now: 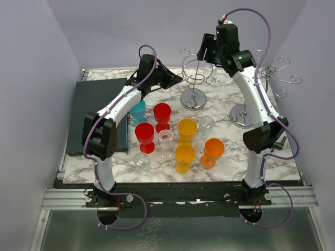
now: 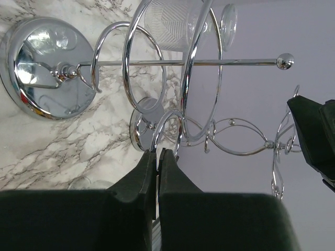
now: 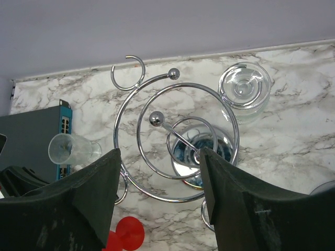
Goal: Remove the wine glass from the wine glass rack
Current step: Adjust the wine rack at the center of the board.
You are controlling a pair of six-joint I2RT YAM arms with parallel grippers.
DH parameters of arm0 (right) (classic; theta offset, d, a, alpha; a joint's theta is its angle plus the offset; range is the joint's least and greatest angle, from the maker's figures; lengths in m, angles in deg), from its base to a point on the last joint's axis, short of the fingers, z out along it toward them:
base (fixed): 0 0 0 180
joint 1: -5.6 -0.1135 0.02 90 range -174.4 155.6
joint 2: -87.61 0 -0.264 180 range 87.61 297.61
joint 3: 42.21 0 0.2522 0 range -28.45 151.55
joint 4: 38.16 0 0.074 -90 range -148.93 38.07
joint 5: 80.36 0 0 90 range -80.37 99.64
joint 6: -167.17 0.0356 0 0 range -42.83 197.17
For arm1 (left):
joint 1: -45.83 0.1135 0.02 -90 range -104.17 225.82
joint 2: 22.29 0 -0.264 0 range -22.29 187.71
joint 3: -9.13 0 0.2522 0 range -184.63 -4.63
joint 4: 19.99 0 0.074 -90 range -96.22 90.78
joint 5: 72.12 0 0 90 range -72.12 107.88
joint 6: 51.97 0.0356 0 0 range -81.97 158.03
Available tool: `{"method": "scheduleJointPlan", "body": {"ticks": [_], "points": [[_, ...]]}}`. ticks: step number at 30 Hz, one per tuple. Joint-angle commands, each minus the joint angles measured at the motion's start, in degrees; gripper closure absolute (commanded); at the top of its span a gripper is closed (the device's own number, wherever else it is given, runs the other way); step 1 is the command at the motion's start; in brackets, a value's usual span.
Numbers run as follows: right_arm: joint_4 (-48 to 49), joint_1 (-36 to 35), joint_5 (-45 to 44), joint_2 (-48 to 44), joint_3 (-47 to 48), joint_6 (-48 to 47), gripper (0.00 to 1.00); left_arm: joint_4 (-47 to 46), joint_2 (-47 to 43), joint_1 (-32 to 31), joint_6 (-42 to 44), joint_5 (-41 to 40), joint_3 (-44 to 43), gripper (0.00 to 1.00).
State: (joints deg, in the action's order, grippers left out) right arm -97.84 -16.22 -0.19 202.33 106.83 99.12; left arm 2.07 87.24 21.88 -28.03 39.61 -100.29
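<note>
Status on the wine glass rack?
Left pincer shut beside rack. Right pincer open above it. Wine glass hanging on rack, untouched.

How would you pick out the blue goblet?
On the marble table, a cluster of goblets stands in front of the centre wine glass rack. The back-left one, beside the dark network switch, is the blue goblet; its neighbours are red, orange or clear.

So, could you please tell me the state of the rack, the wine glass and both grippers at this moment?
Wine glass rack, standing upright.
Wine glass, hanging foot-up on it, not gripped.
Left gripper, shut.
Right gripper, open, holding nothing.
</note>
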Motion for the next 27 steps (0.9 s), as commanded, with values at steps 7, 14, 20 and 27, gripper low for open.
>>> {"method": "scheduleJointPlan", "body": {"ticks": [7,14,20,27], "points": [[1.17,-0.41,-1.13,0.42,0.35,-0.38,0.33,2.25,1.67,2.81,3.18,3.15,-3.67,1.00],[1.25,-0.47,-0.98,0.33,0.27,-0.21,0.33,6.14,3.30,4.29,5.83,3.92,-9.01,1.00],[1.18,-0.49,-0.78,0.50,0.51,-0.02,0.33,8.43,4.78,5.35,7.62,4.36,-12.61,1.00],[1.09,-0.49,-0.97,0.41,0.42,-0.14,0.33,10.95,5.24,7.04,9.35,4.18,-15.39,1.00]]}}
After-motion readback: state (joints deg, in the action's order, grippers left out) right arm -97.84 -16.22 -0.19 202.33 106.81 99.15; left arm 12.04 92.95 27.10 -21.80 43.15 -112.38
